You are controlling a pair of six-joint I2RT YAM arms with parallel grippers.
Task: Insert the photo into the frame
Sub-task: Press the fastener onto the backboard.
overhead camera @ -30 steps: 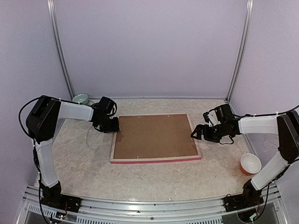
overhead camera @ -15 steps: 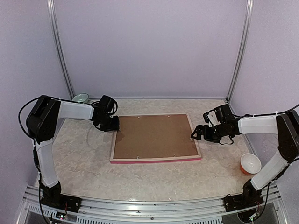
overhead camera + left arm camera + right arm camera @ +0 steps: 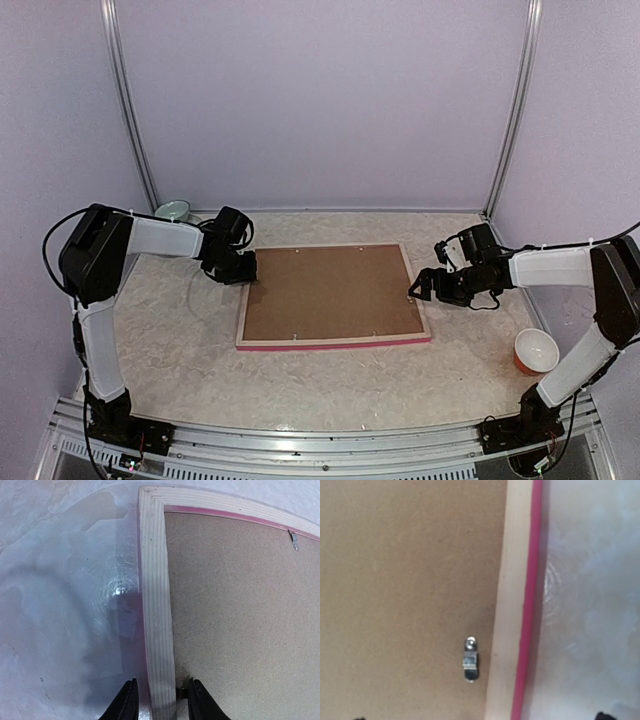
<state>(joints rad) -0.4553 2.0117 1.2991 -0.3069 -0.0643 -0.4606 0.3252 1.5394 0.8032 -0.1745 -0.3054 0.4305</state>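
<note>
The frame (image 3: 335, 342) lies face down in the middle of the bench (image 3: 330, 395). Its pale wooden back faces up, and a thin pink line runs along its near edge. A brown backing board (image 3: 330, 292) fills it.

From above we see the left claw (image 3: 246, 270) at the frame's left rail, close to the far corner. The right claw (image 3: 417, 290) is at the right rail, about halfway along. That view does not settle how the fingers stand.

The left wrist view does. Its two dark fingers (image 3: 125, 702) sit astride the pale rail, one on the bench side and one over the board. A narrow gap shows on each side, so the claw is spread and not pinching. A small metal clip (image 3: 294, 540) shows near the far rail.

The right wrist view looks down on the right rail, its pink edge and a second clip (image 3: 470, 660). Only dark fingertips show at the bottom corners, far apart, so this claw is spread too.

Only the overhead view shows a pale green bowl (image 3: 172, 210) at the far left and an orange cup (image 3: 536, 350) at the near right.
</note>
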